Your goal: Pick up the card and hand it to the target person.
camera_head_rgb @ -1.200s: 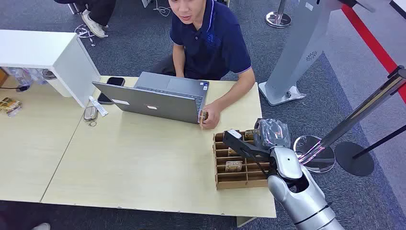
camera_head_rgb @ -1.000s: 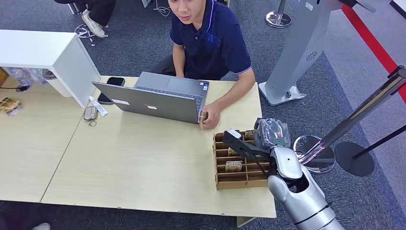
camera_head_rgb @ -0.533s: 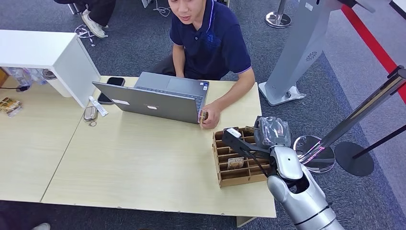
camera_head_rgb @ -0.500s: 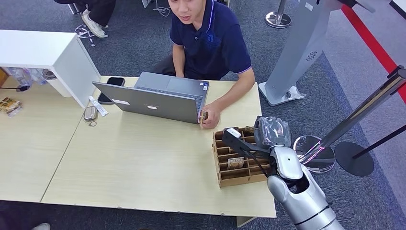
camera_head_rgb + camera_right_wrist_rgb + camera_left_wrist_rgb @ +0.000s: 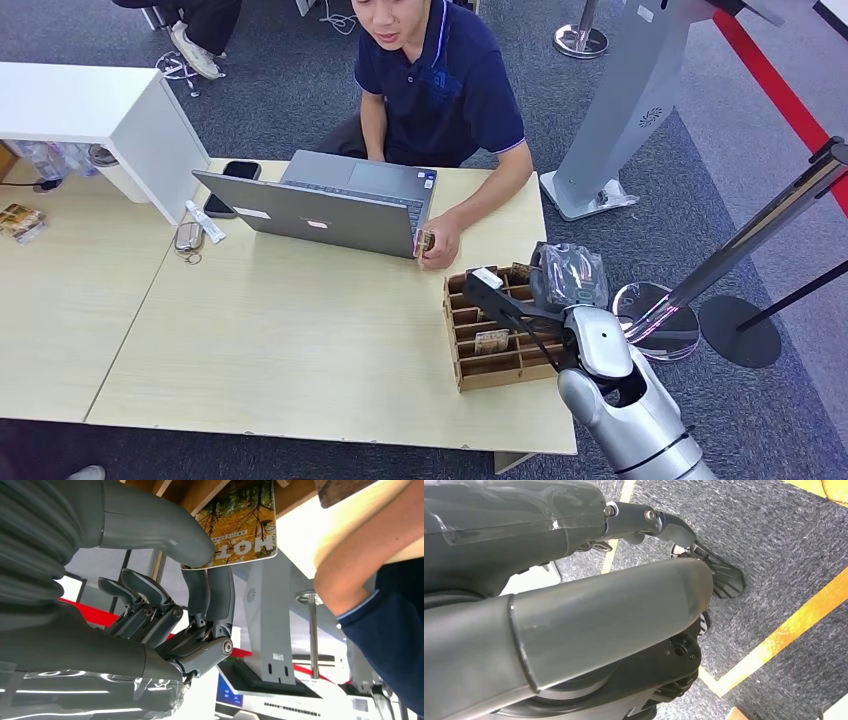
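Cardboard rack, right hand pinching one card

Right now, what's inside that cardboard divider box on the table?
The cardboard divider box holds two cards lying in slots. The right hand reaches into the far slots and pinches a card; slots beneath the hand are covered.

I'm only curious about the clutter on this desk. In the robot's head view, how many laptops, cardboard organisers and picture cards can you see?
Laptop: 1
Cardboard organiser: 1
Picture cards: 4, with two in the organiser, one at its far edge and one in the person's hand
Total: 6
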